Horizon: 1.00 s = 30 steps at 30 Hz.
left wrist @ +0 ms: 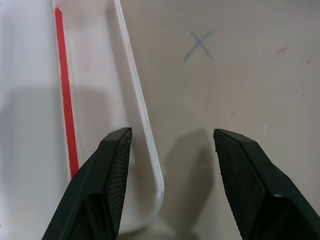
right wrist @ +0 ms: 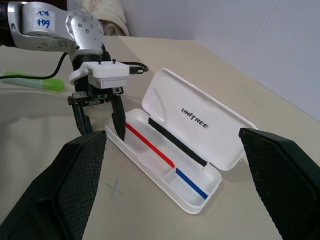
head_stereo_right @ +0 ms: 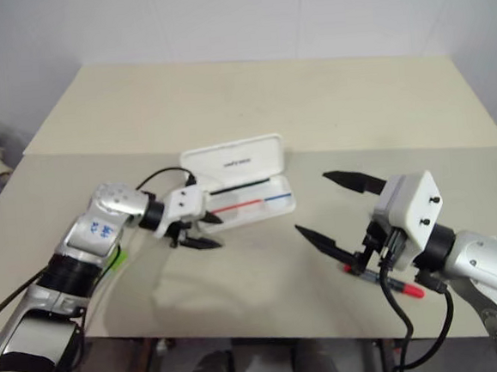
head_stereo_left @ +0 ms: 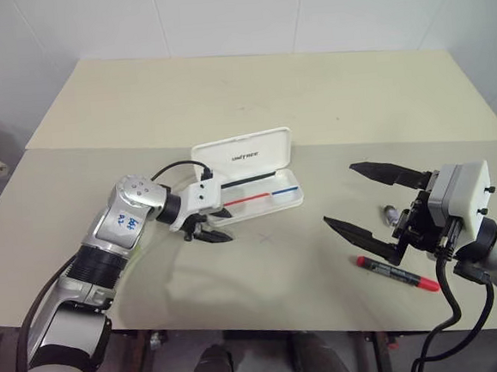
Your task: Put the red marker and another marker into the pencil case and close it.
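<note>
The white hinged plastic pencil case [head_stereo_left: 257,181] lies open at the centre of the beige table [head_stereo_left: 250,91], lid up. The left gripper [head_stereo_left: 207,232] hangs at its left end, its black fingers apart and holding nothing. At lower right, the black red-capped marker [head_stereo_left: 396,273] lies just below the right gripper [head_stereo_left: 366,198], whose fingers are spread wide. The light green highlighter [right wrist: 31,81] lies beyond the left arm.

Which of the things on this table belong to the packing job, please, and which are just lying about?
Belonging to the job:
- red marker, lying on the table
- green highlighter, on the table beside the left arm
- white pencil case, lid open

Just lying about:
- small grey object, partly hidden by the right gripper
- pencilled cross on the table
</note>
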Motion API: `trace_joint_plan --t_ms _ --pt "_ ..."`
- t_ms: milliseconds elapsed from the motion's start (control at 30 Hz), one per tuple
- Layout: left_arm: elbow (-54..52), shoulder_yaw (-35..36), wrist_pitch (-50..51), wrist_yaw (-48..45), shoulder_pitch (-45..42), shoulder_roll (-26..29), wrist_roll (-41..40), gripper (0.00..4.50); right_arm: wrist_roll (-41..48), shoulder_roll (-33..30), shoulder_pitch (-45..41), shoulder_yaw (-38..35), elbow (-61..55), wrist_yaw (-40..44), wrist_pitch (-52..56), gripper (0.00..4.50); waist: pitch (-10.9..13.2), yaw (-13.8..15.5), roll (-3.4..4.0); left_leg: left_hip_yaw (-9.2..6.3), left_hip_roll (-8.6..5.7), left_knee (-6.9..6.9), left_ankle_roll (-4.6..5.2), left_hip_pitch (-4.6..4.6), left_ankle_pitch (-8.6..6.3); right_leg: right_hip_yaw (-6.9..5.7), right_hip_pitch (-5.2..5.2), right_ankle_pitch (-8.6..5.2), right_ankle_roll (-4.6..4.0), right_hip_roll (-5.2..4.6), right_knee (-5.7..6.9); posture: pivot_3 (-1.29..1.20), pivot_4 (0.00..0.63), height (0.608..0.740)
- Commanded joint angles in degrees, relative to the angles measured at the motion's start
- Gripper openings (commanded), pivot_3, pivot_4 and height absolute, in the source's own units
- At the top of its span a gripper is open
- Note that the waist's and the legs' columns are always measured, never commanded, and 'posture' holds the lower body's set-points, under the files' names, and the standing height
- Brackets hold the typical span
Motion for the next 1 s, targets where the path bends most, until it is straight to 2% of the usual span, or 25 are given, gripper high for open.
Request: trace_joint_plan --t_ms 33,300,600,833,1000 --pt "-0.1 0.4 -0.3 -0.3 -1.0 1.1 1.4 2.69 0.6 0.2 0.1 -1.7 -2.2 -1.0 -0.6 4.50 0.0 -0.1 0.00 0.01 0.00 0.00 0.00 0.01 0.00 0.01 0.00 0.00 0.00 0.00 0.01 0.00 0.150 0.740" --pt "4.4 0.1 -5.0 -0.2 -2.3 1.3 3.5 2.69 -0.2 0.8 -0.4 -0.8 -1.9 -2.4 -1.0 4.50 0.0 -0.1 0.00 0.02 0.00 0.01 0.03 0.06 0.02 0.02 0.00 -0.01 -0.01 0.01 0.13 0.00 0.150 0.740" --pt "5.6 -0.6 -8.0 -0.4 -2.2 1.1 5.4 0.01 0.0 0.6 -1.4 -0.9 -1.3 -2.3 -0.9 4.50 0.0 0.0 0.00 0.00 0.00 0.01 0.07 0.11 0.06 0.01 0.00 -0.03 -0.06 0.02 0.23 0.00 0.150 0.740" --pt "3.2 0.2 -7.5 -0.7 -1.0 -0.1 3.8 0.01 0.2 0.4 -1.5 -1.3 -0.9 -2.0 -0.7 4.50 0.0 0.0 0.00 -0.02 -0.01 0.02 0.16 0.17 0.15 0.02 0.04 -0.01 -0.08 0.04 0.35 0.00 0.150 0.740" --pt "-2.9 0.8 -6.6 -3.7 0.1 0.2 1.4 0.01 0.4 0.1 -0.9 -1.7 -0.6 -1.4 -0.6 4.50 0.0 0.1 0.00 -0.04 -0.01 0.00 0.16 0.08 0.15 0.02 0.03 -0.02 -0.07 0.03 0.26 0.00 0.150 0.740"
